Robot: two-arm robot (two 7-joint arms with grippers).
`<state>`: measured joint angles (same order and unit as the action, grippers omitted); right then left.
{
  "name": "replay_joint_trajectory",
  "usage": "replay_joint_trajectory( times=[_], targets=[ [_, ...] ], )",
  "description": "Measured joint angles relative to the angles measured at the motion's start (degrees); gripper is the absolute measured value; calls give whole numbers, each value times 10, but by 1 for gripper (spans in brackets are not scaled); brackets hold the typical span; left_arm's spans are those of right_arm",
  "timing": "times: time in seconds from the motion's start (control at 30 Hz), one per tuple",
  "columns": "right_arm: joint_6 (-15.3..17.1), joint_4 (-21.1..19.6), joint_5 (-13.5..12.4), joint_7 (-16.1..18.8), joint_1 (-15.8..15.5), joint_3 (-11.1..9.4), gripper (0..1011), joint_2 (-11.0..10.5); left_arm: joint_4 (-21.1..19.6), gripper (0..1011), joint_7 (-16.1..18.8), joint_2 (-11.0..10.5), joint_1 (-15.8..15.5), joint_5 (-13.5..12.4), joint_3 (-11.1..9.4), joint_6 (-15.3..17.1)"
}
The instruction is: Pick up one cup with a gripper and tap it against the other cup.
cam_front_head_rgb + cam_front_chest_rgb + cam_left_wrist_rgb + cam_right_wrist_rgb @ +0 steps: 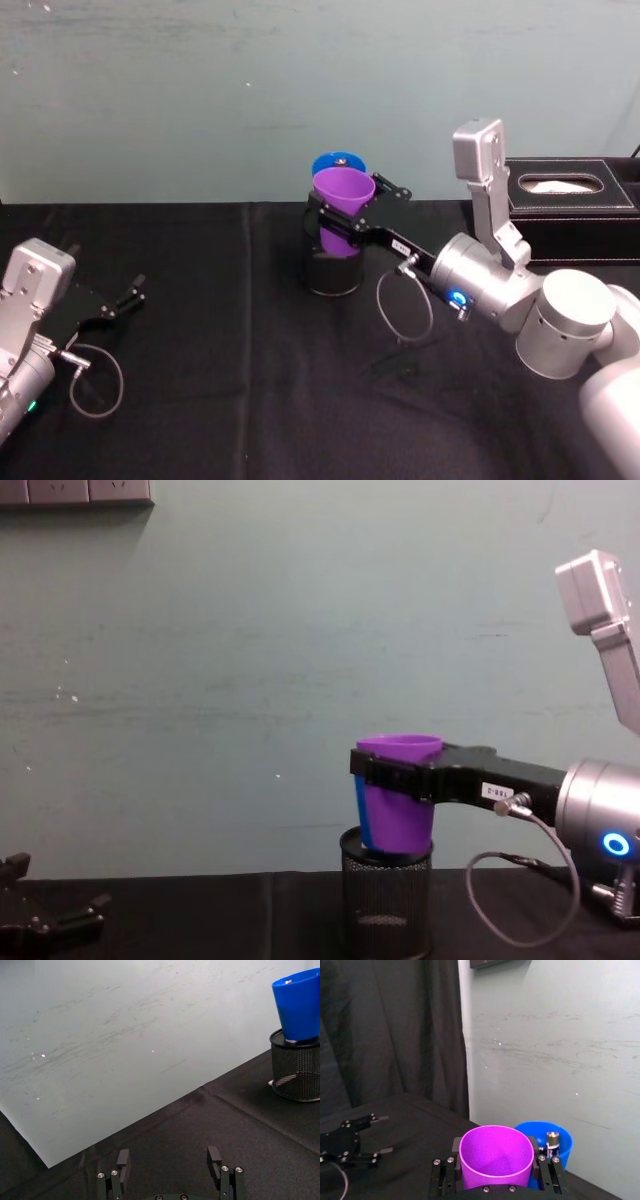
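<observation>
A: Purple plastic tapered tumbler (343,205) sits clamped between the jaws of the right long black flat-jawed gripper (345,218), held upright above the black mesh cylindrical holder (333,272) on the black cloth-covered table (250,380).

B: And the bright blue plastic tapered tumbler (336,162)?

A: Directly behind the purple one, standing on top of the mesh holder. From the right wrist view the two walls look touching or very nearly so; cannot tell which. A small silver-capped object (553,1141) stands inside the blue one.

B: Left side?

A: Left black gripper (125,298) rests low over the cloth near the table's left edge, jaws spread apart, nothing between them, well apart from both cups.

B: Anything else?

A: Black tissue box (570,205) at far right against the wall.
</observation>
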<state>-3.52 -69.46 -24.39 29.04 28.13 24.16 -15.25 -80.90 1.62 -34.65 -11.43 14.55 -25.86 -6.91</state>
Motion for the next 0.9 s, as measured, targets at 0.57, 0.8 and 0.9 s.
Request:
replay_joint_trajectory(
  times=[0.57, 0.8, 0.9],
  targets=[
    [-18, -115, 2, -17, -117, -9, 746, -48, 0, 1000, 0, 0, 0, 0, 0, 0],
    [-50, -132, 15, -23, -172, -11, 746, -59, 0, 1000, 0, 0, 0, 0, 0, 0],
    [-63, -129, 24, -24, -187, -11, 746, -58, 0, 1000, 0, 0, 0, 0, 0, 0]
  ],
)
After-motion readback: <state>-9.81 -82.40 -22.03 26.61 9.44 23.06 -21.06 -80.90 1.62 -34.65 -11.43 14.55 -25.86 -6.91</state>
